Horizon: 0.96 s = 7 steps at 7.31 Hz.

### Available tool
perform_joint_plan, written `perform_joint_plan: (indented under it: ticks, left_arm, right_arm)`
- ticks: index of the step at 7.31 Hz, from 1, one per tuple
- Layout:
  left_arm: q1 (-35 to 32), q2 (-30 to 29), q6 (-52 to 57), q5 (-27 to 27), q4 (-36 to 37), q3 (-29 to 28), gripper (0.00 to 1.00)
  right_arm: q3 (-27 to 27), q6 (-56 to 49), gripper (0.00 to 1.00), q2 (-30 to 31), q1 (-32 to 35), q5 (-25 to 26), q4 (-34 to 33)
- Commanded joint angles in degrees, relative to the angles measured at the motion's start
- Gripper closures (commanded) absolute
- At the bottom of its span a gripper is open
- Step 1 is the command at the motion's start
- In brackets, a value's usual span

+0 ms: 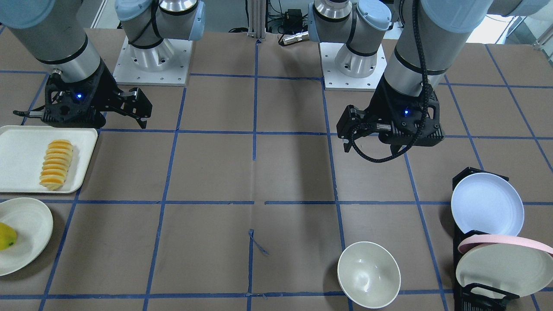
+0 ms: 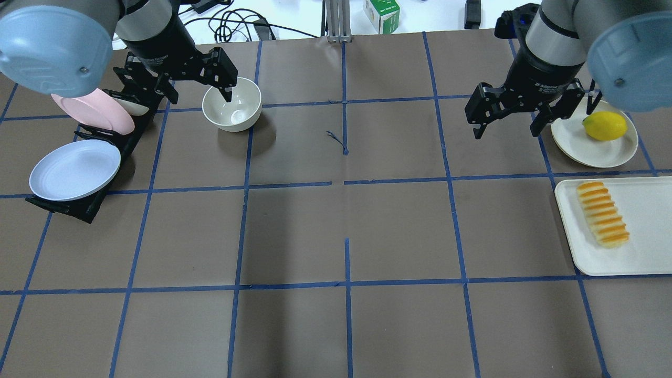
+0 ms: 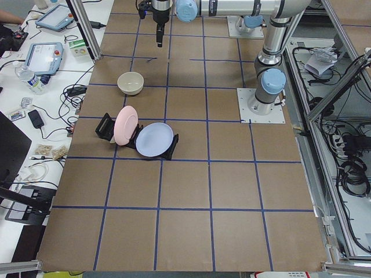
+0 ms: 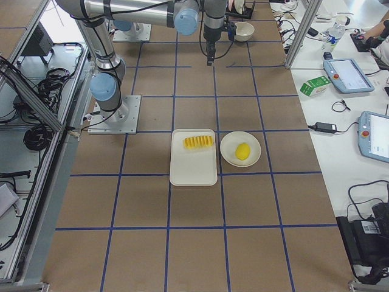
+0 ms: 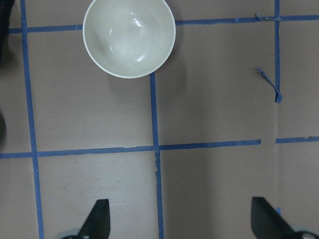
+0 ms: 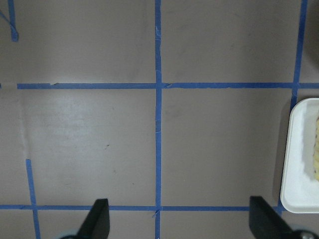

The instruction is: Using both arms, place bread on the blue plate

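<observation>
The bread (image 1: pixel 56 164) is a ridged orange-yellow loaf lying on a white tray (image 1: pixel 21 147); it also shows in the overhead view (image 2: pixel 602 213) and the exterior right view (image 4: pixel 199 142). The pale blue plate (image 2: pixel 73 169) leans in a black rack at the table's far left; it shows in the front view (image 1: pixel 487 203) and the exterior left view (image 3: pixel 154 139) too. My left gripper (image 2: pixel 197 89) hangs open and empty above the table beside the white bowl (image 2: pixel 232 104). My right gripper (image 2: pixel 506 131) hangs open and empty above bare table, to the side of the bread tray.
A pink-rimmed plate (image 2: pixel 97 109) stands in the same rack (image 2: pixel 79 207) behind the blue plate. A yellow-green fruit (image 2: pixel 605 126) lies on a cream plate (image 2: pixel 577 139) beyond the tray (image 2: pixel 646 210). Blue tape lines grid the brown table.
</observation>
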State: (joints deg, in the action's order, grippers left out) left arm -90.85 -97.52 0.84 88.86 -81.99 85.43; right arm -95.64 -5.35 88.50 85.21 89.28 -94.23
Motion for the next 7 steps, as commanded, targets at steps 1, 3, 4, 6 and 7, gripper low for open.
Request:
perform_joint_plan:
  ticks: [1, 3, 4, 6, 7]
  left_arm:
    - [2.76, 0.57, 0.03, 0.08, -0.19, 0.0, 0.0]
    - [11.61, 0.84, -0.93, 0.08, -0.19, 2.01, 0.0]
    - [16.01, 0.84, -0.5, 0.26, 1.03, 3.24, 0.0]
    - [26.12, -1.25, -2.5, 3.5, 1.04, 4.3, 0.0]
    - [29.21, -2.49, -3.56, 3.42, 1.22, 4.83, 0.0]
  right_arm:
    - [-6.29, -7.35, 0.0, 0.09, -5.56, 0.37, -8.3]
    - [-9.64, -14.29, 0.0, 0.09, -10.31, 0.28, -11.66]
    - [-11.31, -19.38, 0.0, 0.09, -13.98, 0.28, -13.85]
    - [-15.87, -27.56, 0.0, 0.09, -19.45, 0.1, -20.07]
    - [-18.68, -31.26, 0.0, 0.09, -20.95, 0.37, -25.42]
